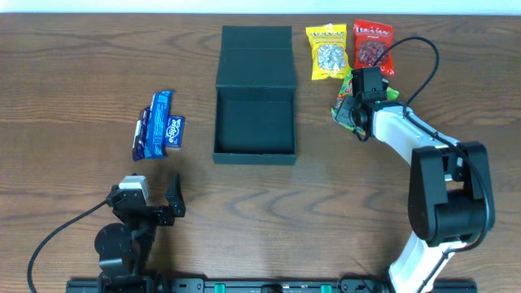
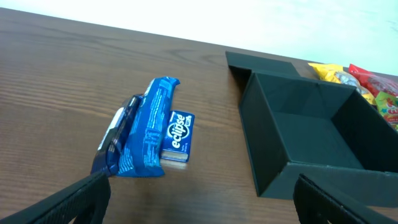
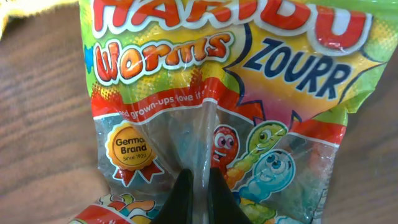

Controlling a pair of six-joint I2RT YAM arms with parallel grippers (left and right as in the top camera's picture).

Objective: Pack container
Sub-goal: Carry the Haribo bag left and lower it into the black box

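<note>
The dark container (image 1: pixel 216 122) stands open at the table's middle with its lid flap folded back, and its inside looks empty. It also shows in the left wrist view (image 2: pixel 311 124). My right gripper (image 1: pixel 353 112) is to the container's right. In the right wrist view the right gripper (image 3: pixel 200 177) is shut on a fold of the Haribo sour worms bag (image 3: pixel 249 93), which also shows from overhead (image 1: pixel 345 104). My left gripper (image 1: pixel 151 191) is open and empty near the front left, and the left wrist view (image 2: pixel 202 202) shows bare table between its fingers.
A blue wrapped snack (image 1: pixel 155 122) and a blue Eclipse gum box (image 1: pixel 173 130) lie left of the container, also seen in the left wrist view as the wrapper (image 2: pixel 146 130) and the gum box (image 2: pixel 177 134). A yellow packet (image 1: pixel 328 50) and a red packet (image 1: pixel 373 45) lie at the back right.
</note>
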